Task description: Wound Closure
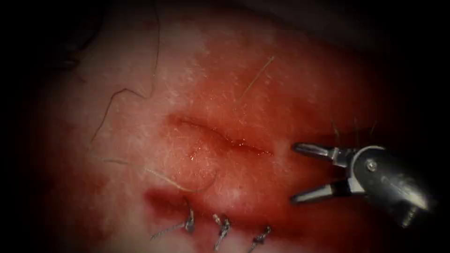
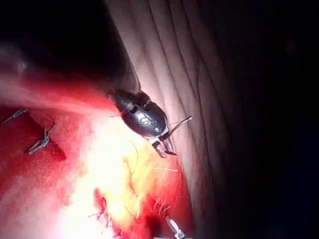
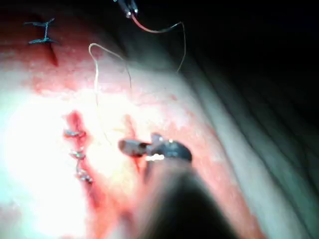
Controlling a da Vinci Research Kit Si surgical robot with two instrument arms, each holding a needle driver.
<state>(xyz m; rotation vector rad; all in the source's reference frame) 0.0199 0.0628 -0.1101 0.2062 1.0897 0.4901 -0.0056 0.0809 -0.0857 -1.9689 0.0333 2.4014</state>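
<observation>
**While the right tool hangs free, the middle cut lies unstitched**

Right tool is right of the cut, jaws wide apart, holding nothing. Three knots sit near the tissue's bottom edge. Thread trails loose over the tissue left of the cut. A thin curved strand leaves the left tool; needle or thread, cannot tell. Judged step: between stitches. The next move calls for a sure hold on the needle, lined up at the cut's edge.
</observation>
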